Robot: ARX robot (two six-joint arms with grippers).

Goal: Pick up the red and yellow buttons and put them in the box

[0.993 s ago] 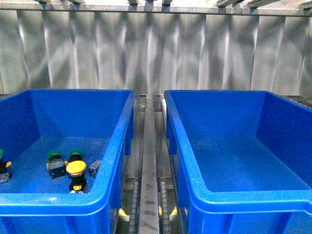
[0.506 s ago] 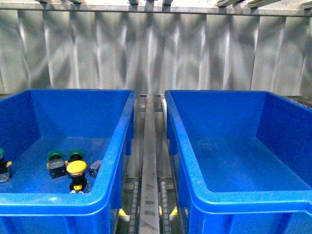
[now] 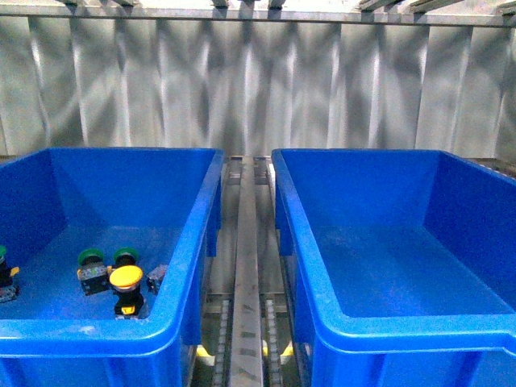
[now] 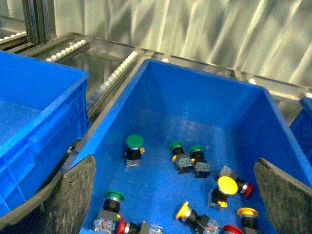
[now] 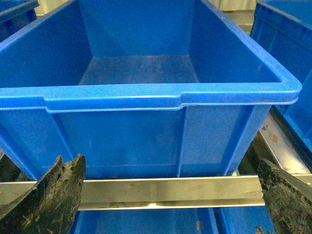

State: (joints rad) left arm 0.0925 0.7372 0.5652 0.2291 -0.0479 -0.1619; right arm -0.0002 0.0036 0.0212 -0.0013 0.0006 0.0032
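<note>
Hovering pre-pick, nothing in hand

Left gripper (image 4: 174,162): jaws spread wide, nothing held. Yellow button (image 4: 227,185) and red button (image 4: 247,189) lie side by side, ahead of and below the jaws, in the source crate (image 4: 273,112). The box (image 4: 44,112) sits beside that crate, outside the jaws' span. Judged light, rigid, caps slick: pinch the blocky body. Right gripper (image 5: 169,162): jaws spread, empty, facing a stepped-rim crate (image 5: 146,100).
</note>
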